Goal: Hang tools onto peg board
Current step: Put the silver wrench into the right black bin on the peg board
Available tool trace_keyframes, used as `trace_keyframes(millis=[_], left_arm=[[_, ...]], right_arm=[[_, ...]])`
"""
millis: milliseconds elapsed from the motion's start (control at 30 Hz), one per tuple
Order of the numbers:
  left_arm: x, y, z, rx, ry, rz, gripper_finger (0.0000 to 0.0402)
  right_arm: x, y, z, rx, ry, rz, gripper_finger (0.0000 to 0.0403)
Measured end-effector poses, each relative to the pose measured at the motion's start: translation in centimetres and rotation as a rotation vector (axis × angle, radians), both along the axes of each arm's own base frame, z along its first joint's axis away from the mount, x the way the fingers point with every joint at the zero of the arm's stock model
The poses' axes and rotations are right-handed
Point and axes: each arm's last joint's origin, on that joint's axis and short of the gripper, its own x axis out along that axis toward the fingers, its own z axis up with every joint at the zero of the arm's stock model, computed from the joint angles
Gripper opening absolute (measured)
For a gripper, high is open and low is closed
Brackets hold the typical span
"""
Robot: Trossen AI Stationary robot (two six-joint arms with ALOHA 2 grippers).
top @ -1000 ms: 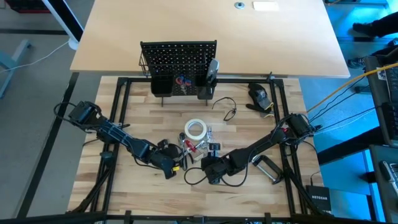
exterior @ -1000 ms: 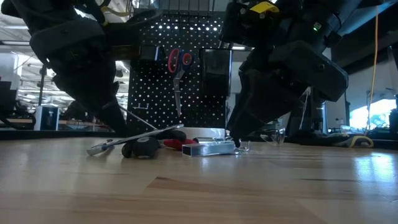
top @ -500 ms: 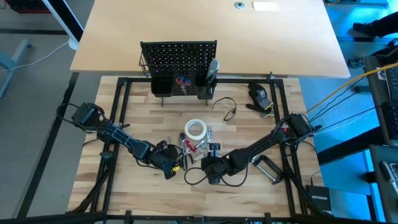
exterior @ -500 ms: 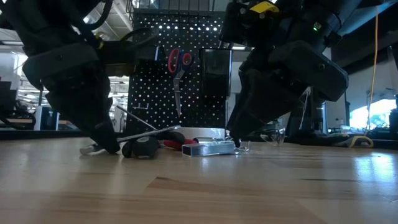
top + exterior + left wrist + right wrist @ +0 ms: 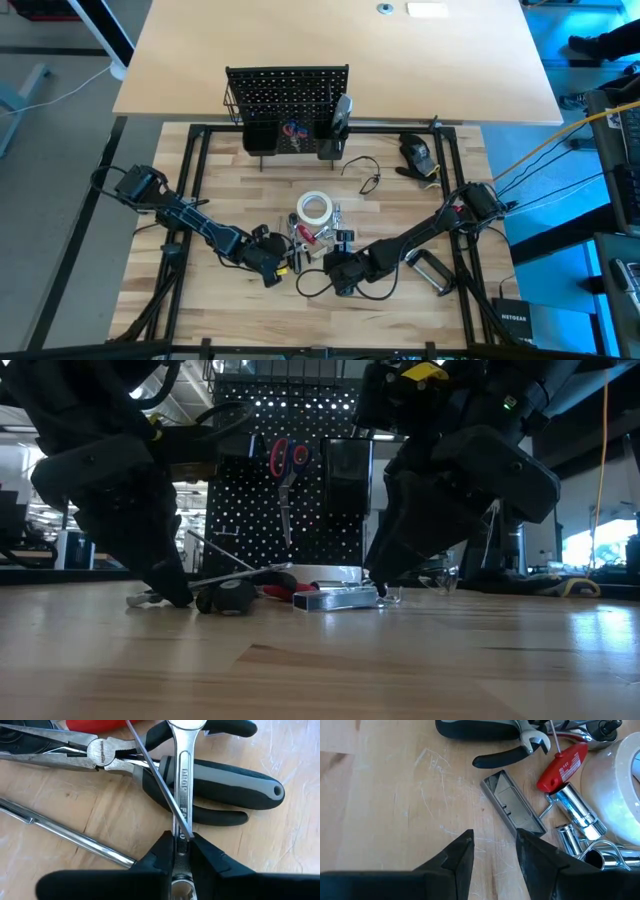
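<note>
Now that the left gripper (image 5: 181, 842) has closed on the wrench (image 5: 183, 770) lying across the pliers (image 5: 200, 782), bringing it over to the right gripper appears next; right gripper (image 5: 493, 851) waits, fingers apart.

I see the peg board (image 5: 287, 95) upright in the upper middle of the high view, red-handled scissors (image 5: 287, 470) hanging on it. The other tools lie clustered mid-frame: white tape roll (image 5: 314, 209), black-handled pliers (image 5: 150, 767), a silver wrench (image 5: 183, 775) across them, a grey blade case flat nearby
</note>
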Motion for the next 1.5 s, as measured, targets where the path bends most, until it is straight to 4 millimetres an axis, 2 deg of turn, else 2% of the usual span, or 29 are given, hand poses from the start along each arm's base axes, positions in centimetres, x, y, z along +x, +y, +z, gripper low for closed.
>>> trace_keyframes(millis=[267, 500, 733, 900, 1100, 1500], left_arm=[[-0.1, -0.7, 0.6, -0.014, -0.008, -0.030, 0.0047], [-0.6, -1.8, 2.8, -0.028, -0.061, -0.090, 0.0033], [-1.7, -3.1, 5.2, -0.070, -0.142, -0.148, 0.0042], [-2.5, -3.6, 6.8, -0.092, -0.202, -0.172, 0.0035], [-2.9, -3.5, 8.3, -0.077, -0.275, -0.171, 0.0042], [-3.2, -3.3, 10.3, -0.042, -0.393, -0.210, 0.0038]], right_arm=[[-0.2, 0.0, -0.1, -0.011, 0.022, 0.001, 0.0147], [-0.8, 0.7, 0.1, -0.028, 0.032, 0.022, 0.0147], [-1.2, 1.4, 1.0, -0.055, -0.001, 0.044, 0.0147], [-1.5, 2.1, 2.5, -0.082, -0.089, 0.058, 0.0147], [-0.3, 3.0, 3.7, -0.046, -0.250, 0.120, 0.0147], [1.9, 2.1, 5.7, 0.038, -0.484, 0.087, 0.0147]])
